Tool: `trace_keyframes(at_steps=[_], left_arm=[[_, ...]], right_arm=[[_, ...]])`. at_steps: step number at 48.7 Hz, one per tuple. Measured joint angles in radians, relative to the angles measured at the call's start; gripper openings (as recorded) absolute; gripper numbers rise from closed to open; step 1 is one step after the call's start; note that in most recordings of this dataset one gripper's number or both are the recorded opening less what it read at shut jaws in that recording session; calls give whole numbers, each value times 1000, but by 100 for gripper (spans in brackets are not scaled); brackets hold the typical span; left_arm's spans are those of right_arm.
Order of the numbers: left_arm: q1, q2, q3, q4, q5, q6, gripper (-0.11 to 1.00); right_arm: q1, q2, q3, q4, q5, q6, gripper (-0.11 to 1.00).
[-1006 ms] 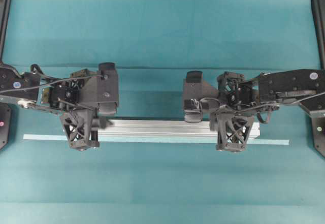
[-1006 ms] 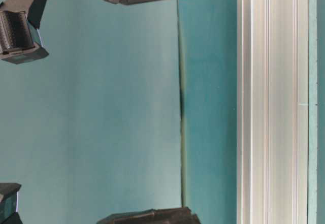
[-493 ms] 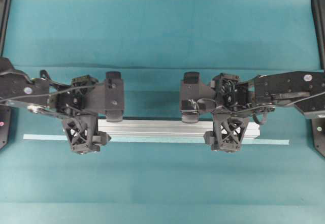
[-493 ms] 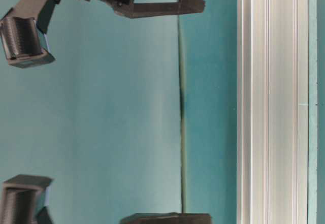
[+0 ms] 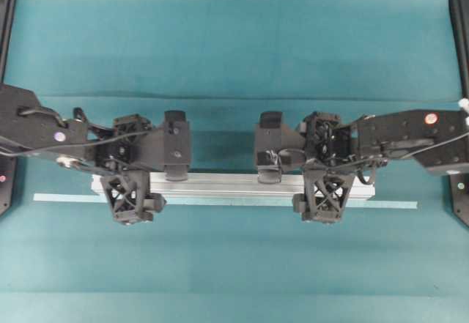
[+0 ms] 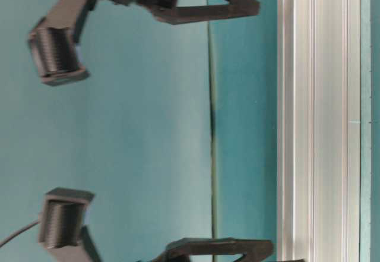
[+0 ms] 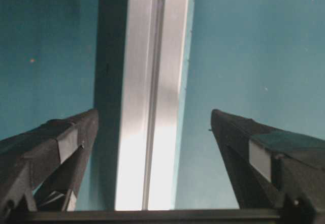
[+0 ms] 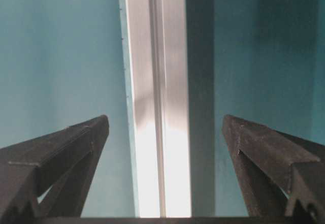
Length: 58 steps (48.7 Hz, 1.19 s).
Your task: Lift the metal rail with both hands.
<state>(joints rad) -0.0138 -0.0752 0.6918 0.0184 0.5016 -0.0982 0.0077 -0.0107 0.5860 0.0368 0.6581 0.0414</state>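
left pincer [image 5: 130,191] open | right pincer [image 5: 322,190] open | metal rail [image 5: 227,185] between fingers

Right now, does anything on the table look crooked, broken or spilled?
Nothing stands out. The long silver grooved metal rail lies flat and straight on the teal cloth, beside the thin pale-green tape strip. No damage or spill shows.

A robotics lab bench; teal cloth [image 5: 234,37] backdrop (black frame posts [image 5: 459,30] alongside).
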Motion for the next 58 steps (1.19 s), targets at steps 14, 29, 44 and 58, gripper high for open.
trace_keyframes(at_steps=[14, 29, 44, 58], left_arm=[[0, 95, 8, 2, -44, 48, 99], [0, 123, 8, 0, -81, 51, 99], [0, 123, 9, 2, -77, 52, 80], [2, 123, 12, 2, -58, 58, 36]], right_arm=[[8, 58, 29, 0, -67, 0, 96], [9, 87, 49, 0, -118, 0, 96], [8, 87, 58, 0, -118, 0, 75], [8, 87, 60, 3, -106, 0, 39]])
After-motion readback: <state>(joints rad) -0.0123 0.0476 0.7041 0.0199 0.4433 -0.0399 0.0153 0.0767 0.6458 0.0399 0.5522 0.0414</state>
